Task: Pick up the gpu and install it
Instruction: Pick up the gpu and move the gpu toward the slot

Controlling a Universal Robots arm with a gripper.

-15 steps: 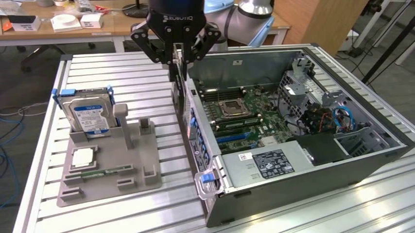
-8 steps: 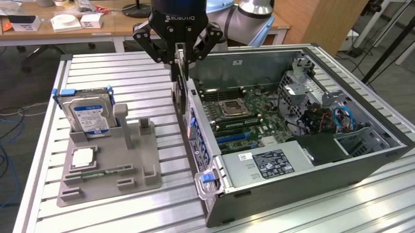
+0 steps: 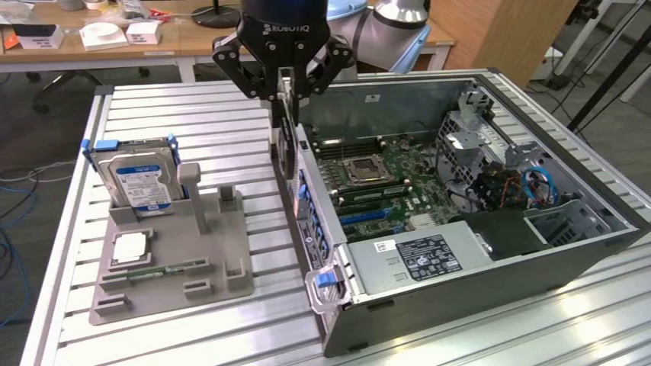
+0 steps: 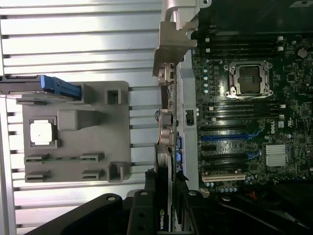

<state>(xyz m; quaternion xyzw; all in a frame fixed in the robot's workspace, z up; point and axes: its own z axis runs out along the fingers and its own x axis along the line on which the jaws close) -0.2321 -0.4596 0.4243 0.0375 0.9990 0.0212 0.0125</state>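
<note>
My gripper [image 3: 285,85] is shut on the gpu [image 3: 288,133], a thin dark card that hangs edge-on below the fingers. In the wrist view the gpu [image 4: 165,132] runs out from between the black fingers [image 4: 149,182], with its silvery bracket [image 4: 172,46] at the far end. The card is held in the air over the left wall of the open computer case [image 3: 336,252], between the grey holder and the motherboard [image 3: 392,171]. The motherboard's slots [image 4: 224,138] lie just beside the card.
A grey holder [image 3: 219,255] on the slatted table carries a silver hard drive [image 3: 140,179], a CPU [image 3: 130,248] and a green RAM stick [image 3: 163,271]. The case has a drive cage [image 3: 478,137] and cables [image 3: 519,187]. Desks stand behind.
</note>
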